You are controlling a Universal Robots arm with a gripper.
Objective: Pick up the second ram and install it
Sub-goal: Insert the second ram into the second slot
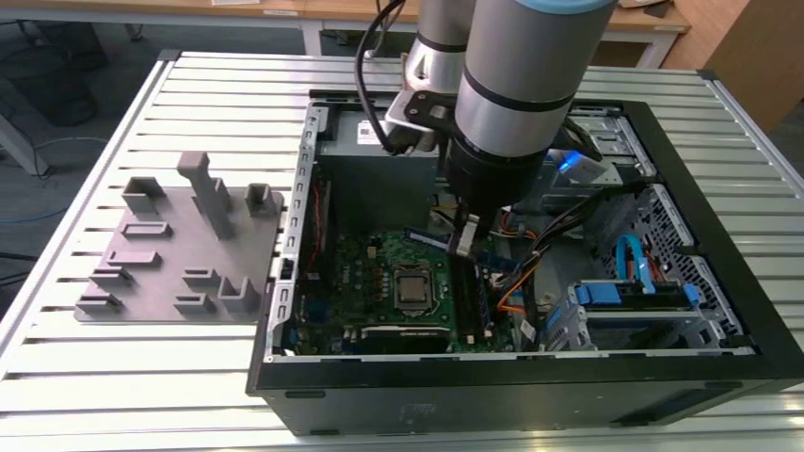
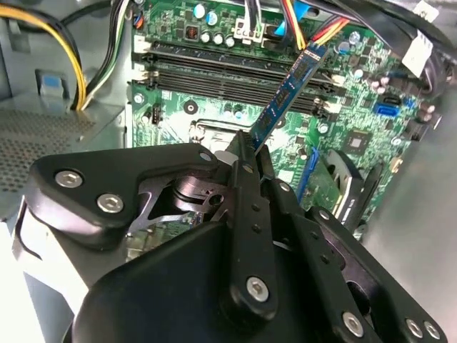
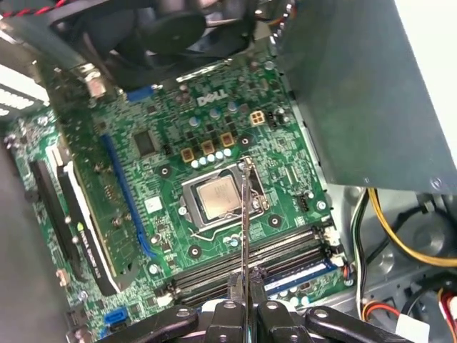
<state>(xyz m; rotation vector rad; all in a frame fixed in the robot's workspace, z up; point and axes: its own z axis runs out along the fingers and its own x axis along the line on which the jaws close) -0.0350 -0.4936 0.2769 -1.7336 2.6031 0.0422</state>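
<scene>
A slatted metal table (image 1: 75, 377) is bearing an open computer case (image 1: 503, 400). Over its motherboard (image 3: 214, 143) I am holding the gripper (image 2: 252, 156) clamped on the second ram (image 2: 289, 89), above the memory slots (image 2: 228, 78); I judge aligning stick with slot matters most.

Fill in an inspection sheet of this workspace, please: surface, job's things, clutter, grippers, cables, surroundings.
Surface: slatted silver metal table, carrying an open black computer case.
Job's things: second ram, a thin dark blue-green memory stick, held over the green motherboard, not in the long black memory slots.
Clutter: grey plastic fixture plate with blocks on the table, at the exterior view's left of the case.
Grippers: gripper with black fingers shut on the second ram.
Cables: bundled yellow and black wires inside the case; blue flat cable beside the grey drive cage.
Surroundings: wooden desks behind the table.
</scene>
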